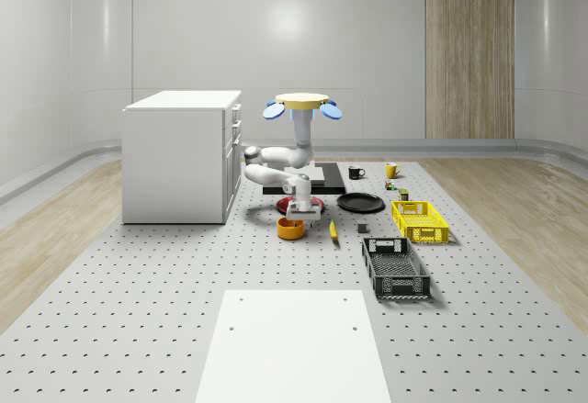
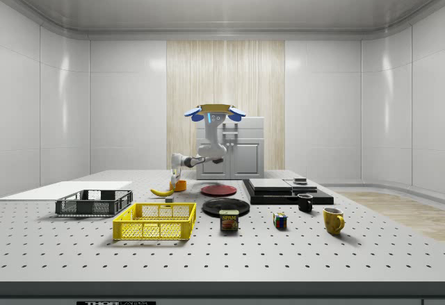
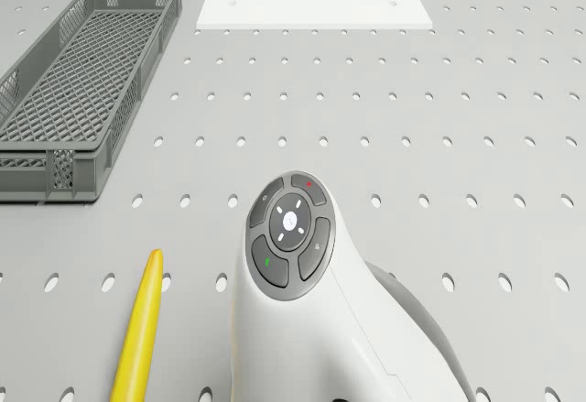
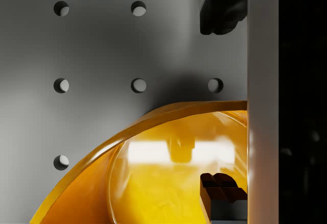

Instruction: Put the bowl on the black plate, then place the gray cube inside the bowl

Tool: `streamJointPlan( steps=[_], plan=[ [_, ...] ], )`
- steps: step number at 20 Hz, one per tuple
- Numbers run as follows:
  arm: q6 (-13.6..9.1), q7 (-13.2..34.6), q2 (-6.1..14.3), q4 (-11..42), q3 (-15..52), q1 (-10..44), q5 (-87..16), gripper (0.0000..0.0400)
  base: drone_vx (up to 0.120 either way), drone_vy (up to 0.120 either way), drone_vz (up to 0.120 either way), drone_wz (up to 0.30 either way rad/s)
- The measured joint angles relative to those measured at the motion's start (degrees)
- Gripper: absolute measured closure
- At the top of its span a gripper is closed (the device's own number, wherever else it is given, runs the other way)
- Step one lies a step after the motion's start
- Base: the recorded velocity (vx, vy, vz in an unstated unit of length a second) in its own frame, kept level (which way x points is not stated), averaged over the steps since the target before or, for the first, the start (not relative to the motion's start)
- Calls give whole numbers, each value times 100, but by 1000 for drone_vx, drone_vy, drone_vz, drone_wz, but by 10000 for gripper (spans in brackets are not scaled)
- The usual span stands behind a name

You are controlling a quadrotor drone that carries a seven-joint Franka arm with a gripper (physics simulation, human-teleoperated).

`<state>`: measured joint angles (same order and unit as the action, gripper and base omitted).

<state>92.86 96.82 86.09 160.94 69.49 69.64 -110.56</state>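
Neither step is done as far as I can judge. The orange bowl (image 1: 290, 228) sits on the perforated desk (image 1: 138, 311), just in front of the red plate (image 1: 314, 207), while the black plate (image 1: 359, 203) lies bare a little toward the whole-scene view's right. A small dark block (image 1: 364, 229) rests on the desk near the yellow crate (image 1: 420, 220); it may be the gray cube, though I cannot be sure from here. So the bowl has yet to be carried over, and the cube after it.

The drone (image 1: 303, 103) hovers above the desk beside the white cabinet (image 1: 179, 155), its arm folded down so the gripper (image 1: 299, 210) is right at the bowl. In the wrist view the fingers (image 4: 220, 193) stand apart, one dipping inside the bowl (image 4: 168, 183) and the other outside over the desk, with the rim running between them. They look set astride the wall but not yet closed on it.
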Motion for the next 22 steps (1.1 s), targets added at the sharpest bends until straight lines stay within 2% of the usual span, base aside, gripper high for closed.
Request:
streamJointPlan(
  steps=[9,11,12,14,17,22],
  plan=[
    [1,-24,-20,-90,39,65,35,0,0,0,0,0],
    [4,-32,-18,-96,42,62,39,118,0,0,0,0],
    [5,-35,-17,-97,42,62,40,158,0,0,0,0],
    [7,-38,-14,-100,44,61,42,214,0,0,0,0],
    [11,-41,-11,-103,45,61,45,259,0,0,0,0],
    [16,-42,-7,-104,46,62,48,288,0,0,0,0]
  ],
)
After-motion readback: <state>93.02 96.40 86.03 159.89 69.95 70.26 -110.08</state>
